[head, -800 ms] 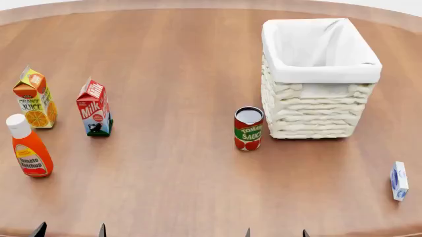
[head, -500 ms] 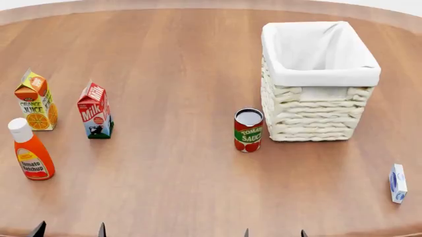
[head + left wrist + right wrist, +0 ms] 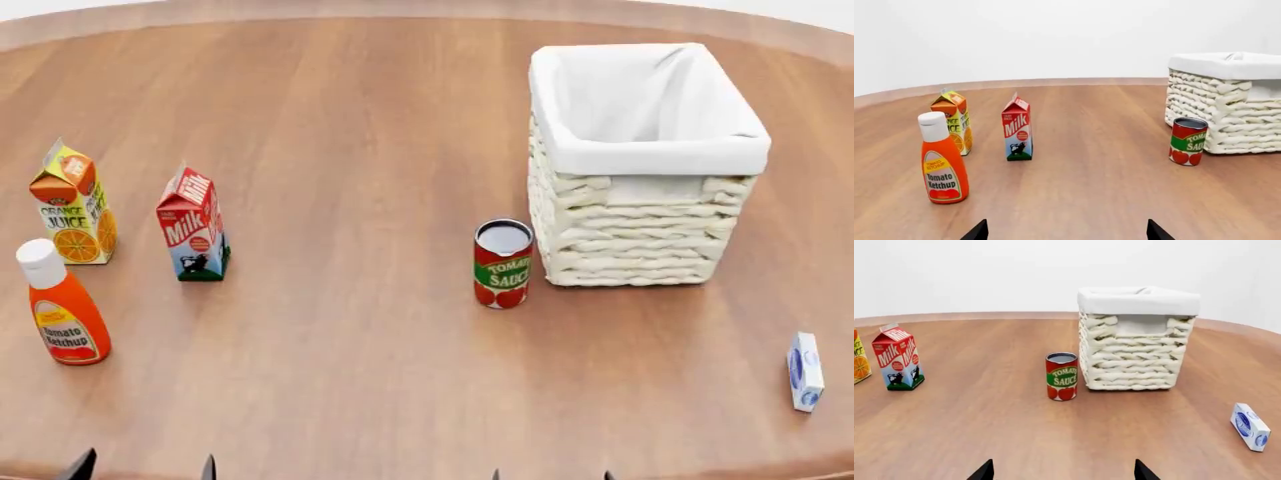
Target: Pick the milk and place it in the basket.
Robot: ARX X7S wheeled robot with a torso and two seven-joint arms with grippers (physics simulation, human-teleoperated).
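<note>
The milk [image 3: 191, 222] stands upright at the table's left, red top, cow picture below; it also shows in the left wrist view [image 3: 1017, 128] and the right wrist view [image 3: 898, 359]. The basket [image 3: 645, 165], cream wicker with a white liner, stands at the right rear, also in the left wrist view [image 3: 1227, 104] and the right wrist view [image 3: 1136, 337]. My left gripper [image 3: 142, 468] is open and empty at the near edge, well short of the milk. My right gripper [image 3: 550, 474] is open and empty, near the front edge.
An orange juice carton [image 3: 74, 203] and a tomato ketchup bottle [image 3: 60, 303] stand left of the milk. A tomato sauce can [image 3: 503, 263] stands just left of the basket's front. A small white-blue box [image 3: 805, 371] lies at the far right.
The head view has shifted slightly, so the objects sit a little lower in the picture than before. The right gripper's fingertips show a little less. No object has moved on the table.
</note>
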